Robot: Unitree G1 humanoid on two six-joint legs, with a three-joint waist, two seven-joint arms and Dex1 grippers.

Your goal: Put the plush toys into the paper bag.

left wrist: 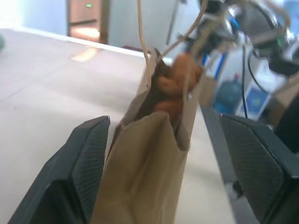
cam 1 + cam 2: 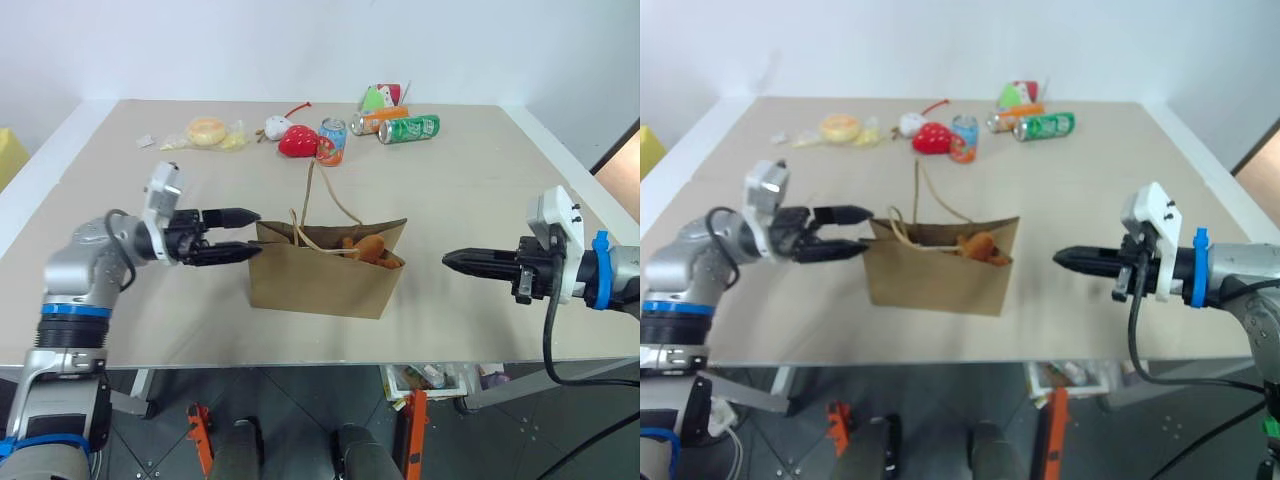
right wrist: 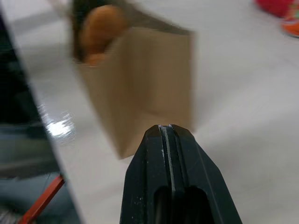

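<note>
Left eye view: brown bear plush (image 2: pixel 365 248) inside paper bag (image 2: pixel 325 280).

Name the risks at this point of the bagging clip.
The left gripper is open, with its fingers on either side of the paper bag edge; moving off sideways could drag or tip the bag. The brown bear-like toy sits high at the bag's mouth, so a tip might spill it. The bag also stands near the table's front edge.
</note>
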